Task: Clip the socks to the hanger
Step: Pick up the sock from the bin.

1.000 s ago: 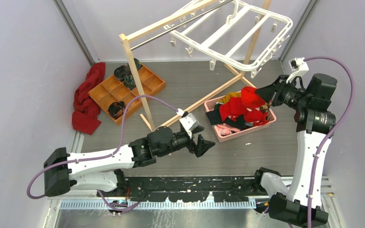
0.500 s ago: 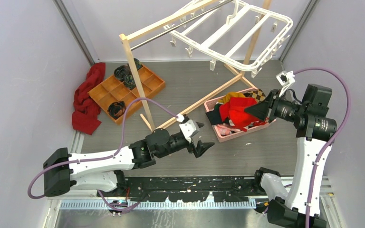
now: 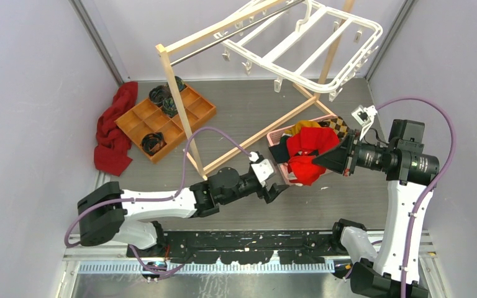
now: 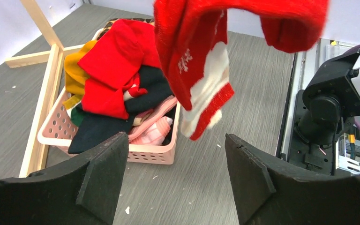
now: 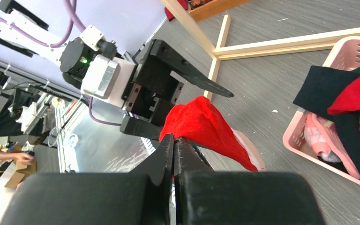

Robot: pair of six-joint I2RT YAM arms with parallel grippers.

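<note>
Top external view: left tool (image 3: 276, 189), jaws apart, high over the grey surface (image 3: 248, 112); red sock (image 3: 303, 160) (white-patterned cuff hanging down) just right of it, above the near rim of the pink basket (image 4: 150, 154); right tool (image 3: 323, 161) clamped on that sock; white hanger (image 3: 298, 76) hung on the wooden rack (image 3: 175, 93), rear.

bright, even diffuse light, soft faint shadows; top view sharp; close red sock (image 4: 192, 56) slightly blurred.
</note>
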